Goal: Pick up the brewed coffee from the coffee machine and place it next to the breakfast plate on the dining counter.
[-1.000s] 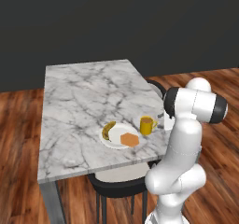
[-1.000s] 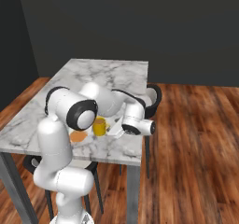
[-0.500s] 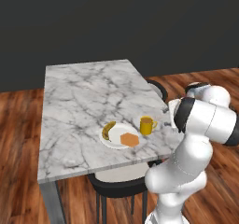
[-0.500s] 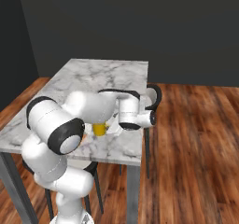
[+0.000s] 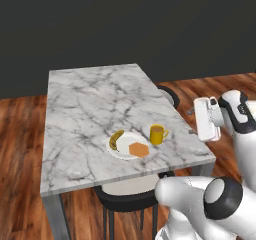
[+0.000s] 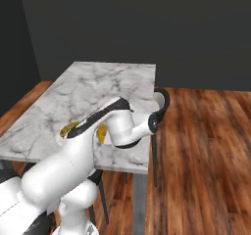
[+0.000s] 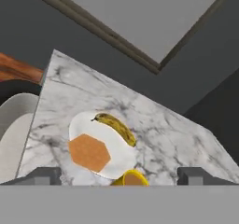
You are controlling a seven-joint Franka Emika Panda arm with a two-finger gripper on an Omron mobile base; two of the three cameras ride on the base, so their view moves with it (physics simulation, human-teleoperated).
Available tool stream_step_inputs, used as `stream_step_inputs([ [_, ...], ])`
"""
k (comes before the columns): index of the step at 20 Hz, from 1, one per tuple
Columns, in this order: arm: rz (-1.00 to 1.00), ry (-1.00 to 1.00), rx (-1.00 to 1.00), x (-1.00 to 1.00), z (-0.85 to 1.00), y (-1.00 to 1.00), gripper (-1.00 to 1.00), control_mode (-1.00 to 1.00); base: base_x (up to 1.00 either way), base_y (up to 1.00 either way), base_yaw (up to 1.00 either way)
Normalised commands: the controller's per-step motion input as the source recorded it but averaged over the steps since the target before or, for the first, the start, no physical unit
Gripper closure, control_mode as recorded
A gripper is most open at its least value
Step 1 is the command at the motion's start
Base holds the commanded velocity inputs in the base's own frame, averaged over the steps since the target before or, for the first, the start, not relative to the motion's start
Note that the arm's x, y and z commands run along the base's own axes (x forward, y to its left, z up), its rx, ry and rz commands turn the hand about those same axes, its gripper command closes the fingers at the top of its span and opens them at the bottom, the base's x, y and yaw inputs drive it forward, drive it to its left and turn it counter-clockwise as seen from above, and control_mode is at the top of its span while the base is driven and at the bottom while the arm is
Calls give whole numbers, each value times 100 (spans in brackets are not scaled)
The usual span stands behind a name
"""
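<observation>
Gripper (image 7: pixel 119 175) fingers spread, empty, off the dining counter (image 5: pixel 90 104) edge | brewed coffee (image 5: pixel 157 134) stands just beside breakfast plate (image 5: pixel 125 146) | I fear arm swing may bump the mug.

Base views flanking the dining counter (image 5: pixel 90 109); hand view close.

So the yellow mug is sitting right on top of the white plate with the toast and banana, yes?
Not quite. The yellow mug sits on the marble counter beside the white plate, not on top of it. The left base view shows it standing just off the plate's rim, and the plate does hold the toast and the banana.
</observation>
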Motion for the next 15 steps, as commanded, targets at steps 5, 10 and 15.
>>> stream_step_inputs([
  [5, 14, -27, 0, -87, 12, -7, -100, -100, 0, 0, 0],
  [10, 4, -13, 18, -44, 0, -41, -100, -100, 0, 0, 0],
  [15, 3, -14, 23, -43, 0, -49, -100, -100, 0, 0, 0],
])
